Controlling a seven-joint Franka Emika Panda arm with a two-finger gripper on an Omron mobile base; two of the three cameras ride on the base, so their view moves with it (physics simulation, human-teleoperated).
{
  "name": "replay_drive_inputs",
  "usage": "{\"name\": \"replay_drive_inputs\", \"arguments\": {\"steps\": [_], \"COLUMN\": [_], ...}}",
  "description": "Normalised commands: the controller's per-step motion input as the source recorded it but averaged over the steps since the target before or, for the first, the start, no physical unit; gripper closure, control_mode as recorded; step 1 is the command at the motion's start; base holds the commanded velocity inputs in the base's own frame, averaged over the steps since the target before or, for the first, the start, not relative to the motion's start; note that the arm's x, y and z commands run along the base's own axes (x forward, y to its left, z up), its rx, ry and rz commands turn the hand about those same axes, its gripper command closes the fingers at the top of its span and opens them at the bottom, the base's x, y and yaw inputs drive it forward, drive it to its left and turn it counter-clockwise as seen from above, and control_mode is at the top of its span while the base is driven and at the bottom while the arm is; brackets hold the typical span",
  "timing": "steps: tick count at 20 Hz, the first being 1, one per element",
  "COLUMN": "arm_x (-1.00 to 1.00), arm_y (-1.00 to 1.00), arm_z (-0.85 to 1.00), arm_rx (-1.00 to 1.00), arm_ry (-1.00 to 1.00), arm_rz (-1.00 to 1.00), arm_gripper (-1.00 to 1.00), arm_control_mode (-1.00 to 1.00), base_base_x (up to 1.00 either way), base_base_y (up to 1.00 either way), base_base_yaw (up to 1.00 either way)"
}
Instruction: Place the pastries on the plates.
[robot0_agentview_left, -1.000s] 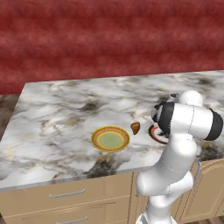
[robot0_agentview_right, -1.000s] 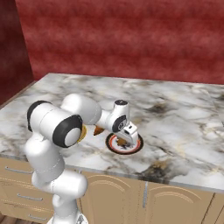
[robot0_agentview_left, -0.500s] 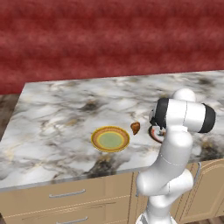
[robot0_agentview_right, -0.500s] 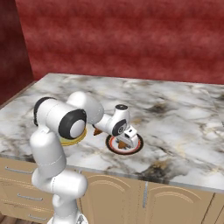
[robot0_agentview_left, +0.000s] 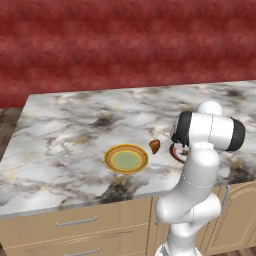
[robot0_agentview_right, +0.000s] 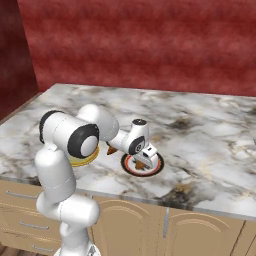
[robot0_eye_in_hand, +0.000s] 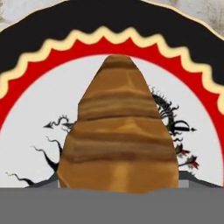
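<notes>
My gripper (robot0_agentview_right: 144, 156) hangs low over the red-rimmed plate (robot0_agentview_right: 155, 168), shut on a golden-brown pastry (robot0_agentview_right: 140, 162). In the hand view this pastry (robot0_eye_in_hand: 119, 131) stands tip up in front of the plate's white centre (robot0_eye_in_hand: 35, 109) with its black markings, and my gripper hides its base. The other pastry (robot0_agentview_left: 155, 146) lies on the counter between the two plates. To its left sits the yellow-rimmed plate (robot0_agentview_left: 109, 159) with a green centre. My arm covers most of the red-rimmed plate (robot0_agentview_left: 175, 152) in the left base view.
The marble counter (robot0_agentview_left: 75, 125) runs back to a dark red wall (robot0_agentview_left: 125, 45). Its front edge lies just before the plates, with wooden drawers and cabinet doors (robot0_agentview_left: 75, 230) below.
The arm's upper links have shifted a little. The hand has stayed over the red-rimmed plate with the pastry and sunk slightly towards it.
</notes>
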Motion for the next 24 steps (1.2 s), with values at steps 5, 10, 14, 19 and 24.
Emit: {"name": "replay_drive_inputs", "arguments": {"steps": [5,10,14,19,24], "arm_x": [0.00,-0.02,-0.07,-0.09,-0.04], "arm_y": [0.00,0.00,0.00,0.00,0.00], "arm_z": [0.03,0.17,0.21,0.30,0.52], "arm_rx": [0.00,0.00,0.00,0.00,0.00], "arm_ry": [-0.03,-0.06,-0.06,-0.04,-0.08], "arm_rz": [0.00,0.00,0.00,0.02,0.11], "arm_gripper": [-1.00,-1.00,-1.00,-1.00,-1.00], "arm_control_mode": [-1.00,-1.00,-1.00,-1.00,-1.00], "base_base_x": [0.00,0.00,0.00,0.00,0.00], "base_base_y": [0.00,0.00,0.00,0.00,0.00], "base_base_yaw": [0.00,0.00,0.00,0.00,0.00]}}
